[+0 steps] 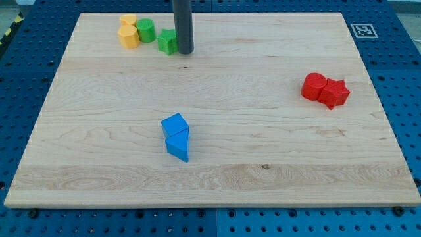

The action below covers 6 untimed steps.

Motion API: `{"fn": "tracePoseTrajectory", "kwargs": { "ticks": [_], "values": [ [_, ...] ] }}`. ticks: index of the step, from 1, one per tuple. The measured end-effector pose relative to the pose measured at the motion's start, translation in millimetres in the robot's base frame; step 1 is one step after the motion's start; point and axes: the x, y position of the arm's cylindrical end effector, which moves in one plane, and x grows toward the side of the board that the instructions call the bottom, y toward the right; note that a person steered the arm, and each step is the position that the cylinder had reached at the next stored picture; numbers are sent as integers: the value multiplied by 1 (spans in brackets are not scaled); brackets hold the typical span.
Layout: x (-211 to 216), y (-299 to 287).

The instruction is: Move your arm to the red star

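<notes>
The red star (335,93) lies near the view's right edge of the wooden board, touching a red round block (314,86) on its left. My tip (185,51) is at the view's top, left of centre, far from the red star. It stands right beside a green star block (167,41), on that block's right.
A green round block (145,30) and two yellow blocks (128,32) sit in the view's top left. A blue cube (175,125) and a blue triangular block (178,147) lie together near the board's middle. The wooden board (263,158) rests on a blue pegboard.
</notes>
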Motion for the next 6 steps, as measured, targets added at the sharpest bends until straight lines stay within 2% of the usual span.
{"fn": "tracePoseTrajectory", "kwargs": {
  "ticks": [2, 3, 6],
  "values": [
    [-29, -27],
    [-16, -13],
    [115, 139]
  ]
}}
